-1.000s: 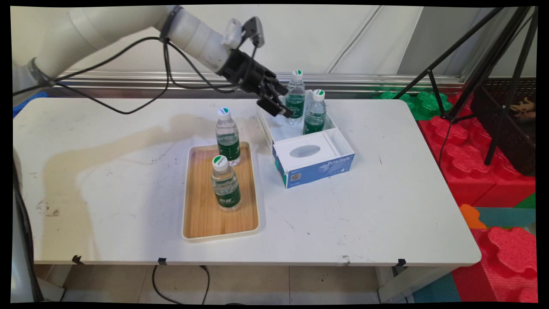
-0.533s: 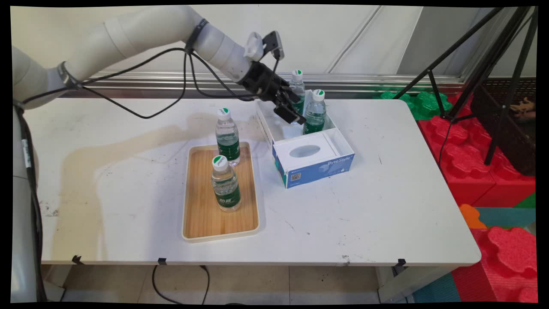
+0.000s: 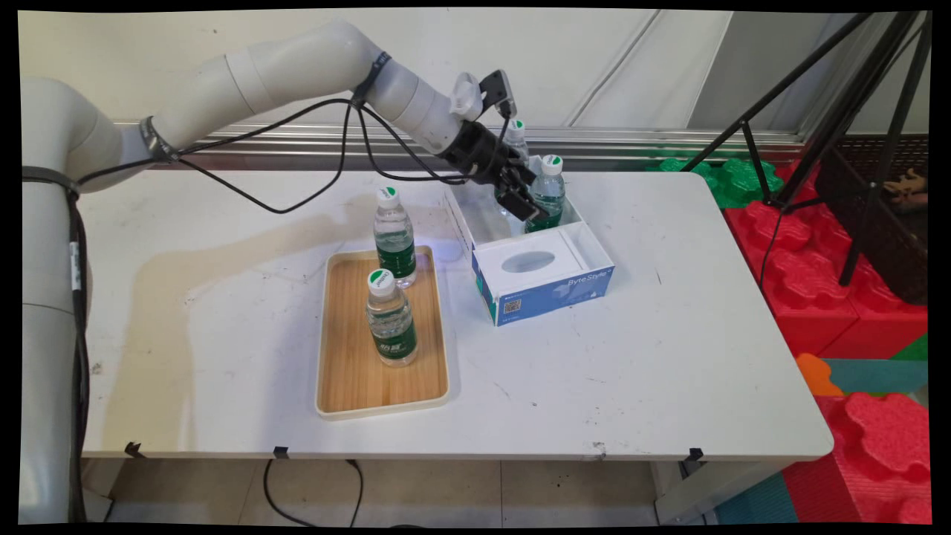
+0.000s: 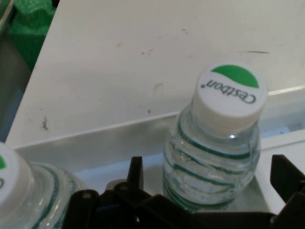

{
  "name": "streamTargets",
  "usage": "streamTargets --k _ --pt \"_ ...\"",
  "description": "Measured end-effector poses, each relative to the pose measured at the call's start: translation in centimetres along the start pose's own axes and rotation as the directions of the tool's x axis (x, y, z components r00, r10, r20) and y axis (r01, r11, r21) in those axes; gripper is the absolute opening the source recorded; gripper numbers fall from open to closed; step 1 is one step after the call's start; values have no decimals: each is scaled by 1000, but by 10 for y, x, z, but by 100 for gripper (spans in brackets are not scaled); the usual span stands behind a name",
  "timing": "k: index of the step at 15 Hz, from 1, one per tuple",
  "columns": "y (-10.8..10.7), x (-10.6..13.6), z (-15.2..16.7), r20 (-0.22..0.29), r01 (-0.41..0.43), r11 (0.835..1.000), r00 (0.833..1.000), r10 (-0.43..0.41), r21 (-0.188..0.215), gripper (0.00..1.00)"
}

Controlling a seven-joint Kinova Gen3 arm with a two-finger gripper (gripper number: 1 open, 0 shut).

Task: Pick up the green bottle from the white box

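My gripper is open and reaches down into the rear part of a blue-and-white box. In the hand view the gripper has its fingers on either side of a clear water bottle with a white and green cap; contact cannot be made out. This is the right-hand bottle in the box. A second bottle stands behind the hand, partly hidden, and shows as a bottle at the hand view's lower left. The box wall runs behind both.
A wooden tray lies left of the box with two more bottles, a far bottle and a near bottle. Black cables hang from the arm over the table's back. A black tripod and red foam blocks stand at the right.
The arm has stretched to the right and lowered. The gripper has passed from the box's left rear corner to the right-hand bottle. The bottles have not moved.
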Motion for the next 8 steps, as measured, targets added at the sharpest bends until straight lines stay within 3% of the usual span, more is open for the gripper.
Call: streamTargets --k 6,7,8 --pt "-2 0 16 -6 3 1000 1000 -3 0 100" --pt "-2 0 18 -9 3 1000 1000 -3 0 0" --pt "-2 1 19 -11 2 1000 1000 -2 -1 0"
